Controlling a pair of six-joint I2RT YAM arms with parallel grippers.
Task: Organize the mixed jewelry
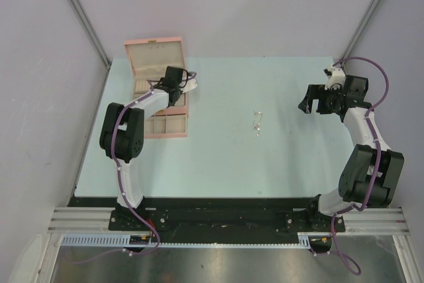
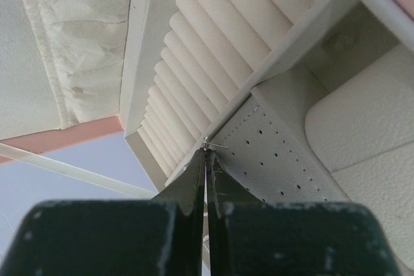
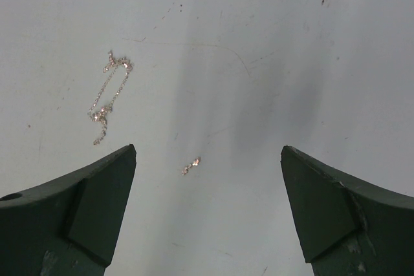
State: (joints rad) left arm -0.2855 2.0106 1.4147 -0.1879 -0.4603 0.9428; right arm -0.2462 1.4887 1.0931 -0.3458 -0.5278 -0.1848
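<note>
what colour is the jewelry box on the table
Pink outside, cream inside; the jewelry box shows best in the top external view.

Seeing pink box (image 1: 156, 64) open at far left of desk (image 1: 218, 164), lid tipped back toward the far wall. Left pincer (image 1: 176, 91) down over the box's right side, arm bent across the near trays. Mixed jewelry (image 1: 257, 124) loose mid-desk, well apart from box. Right pincer (image 1: 311, 103) far right, facing left toward the pieces.
</note>
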